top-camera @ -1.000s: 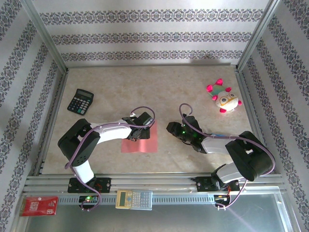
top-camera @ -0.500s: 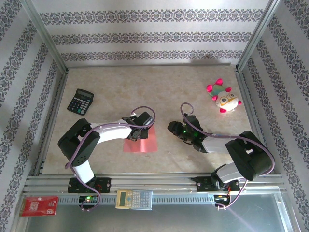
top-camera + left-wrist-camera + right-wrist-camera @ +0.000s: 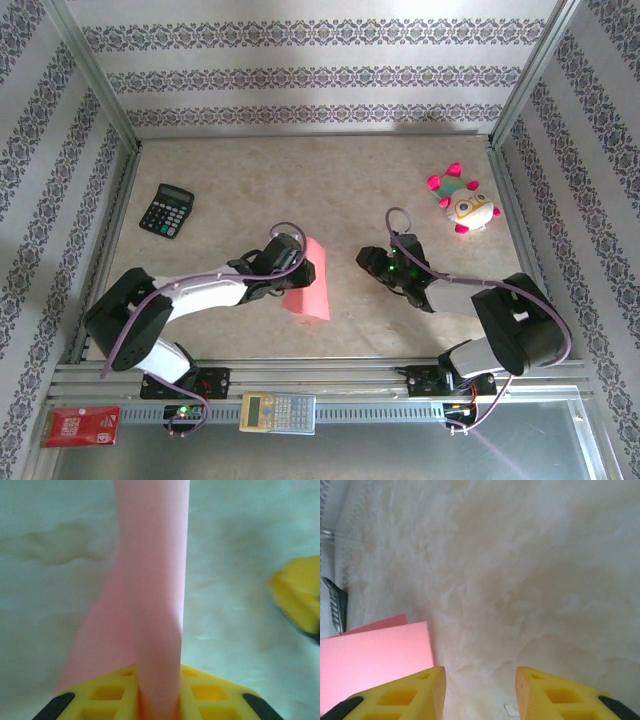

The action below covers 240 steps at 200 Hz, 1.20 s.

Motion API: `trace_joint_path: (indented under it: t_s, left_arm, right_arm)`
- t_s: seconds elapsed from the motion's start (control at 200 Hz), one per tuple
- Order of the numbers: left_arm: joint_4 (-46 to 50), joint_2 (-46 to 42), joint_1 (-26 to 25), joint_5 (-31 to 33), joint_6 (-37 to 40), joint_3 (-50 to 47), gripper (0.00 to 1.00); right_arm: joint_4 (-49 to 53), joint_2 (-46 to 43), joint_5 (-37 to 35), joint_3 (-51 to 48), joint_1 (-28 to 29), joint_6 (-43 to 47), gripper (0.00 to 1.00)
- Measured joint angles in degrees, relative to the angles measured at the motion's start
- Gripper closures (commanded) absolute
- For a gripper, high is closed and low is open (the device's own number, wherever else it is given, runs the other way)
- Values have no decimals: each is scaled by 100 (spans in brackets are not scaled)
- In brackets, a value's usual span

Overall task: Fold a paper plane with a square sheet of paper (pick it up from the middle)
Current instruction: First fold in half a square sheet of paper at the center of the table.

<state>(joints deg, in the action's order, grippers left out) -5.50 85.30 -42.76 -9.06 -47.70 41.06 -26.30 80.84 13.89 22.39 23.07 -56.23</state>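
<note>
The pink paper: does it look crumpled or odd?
The square sheet of paper is pinched in the left gripper, its middle pulled up into a ridge, so it stands tilted rather than flat.

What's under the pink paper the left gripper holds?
Beneath the thin salmon-pink paper sheet, pinched in the left gripper, lies beige marbled tabletop. The patch directly behind it is covered.

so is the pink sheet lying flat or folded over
Folded over loosely, not flat: the left fingers pinch the pink sheet at its middle, and its halves drape together.
</note>
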Motion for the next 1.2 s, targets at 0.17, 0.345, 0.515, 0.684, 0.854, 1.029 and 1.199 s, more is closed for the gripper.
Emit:
trace_joint_path:
  t_s: [0.17,0.345,0.515,0.684,0.854,1.029,1.199]
  left_arm:
    - [-1587,-376,262,-1185,-527,-236,74]
    - [-2579,-192,920,-2052,-1075,-667,73]
    - [-2870,474,1322,-2597,-1344,-953,72]
    - [-2951,909,1550,-2957,-1379,-1134,71]
    - [-2944,1187,1816,-3126,-1198,-1169,68]
    - [-2861,1248,1851,-3106,-909,-1172,64]
    - [-2844,1226,1851,-3106,-763,-1169,62]
  right_arm:
    - [678,-745,380,348,-522,568,56]
    - [1246,-1084,782,946,-479,1285,56]
    - [1526,-855,1054,1067,-203,1622,56]
    - [1676,-387,1185,1139,157,1779,56]
    - [1604,-11,1320,1255,474,1832,56]
    - [1467,474,1412,1357,756,1801,58]
    - [1276,1071,1467,1683,1008,1672,61]
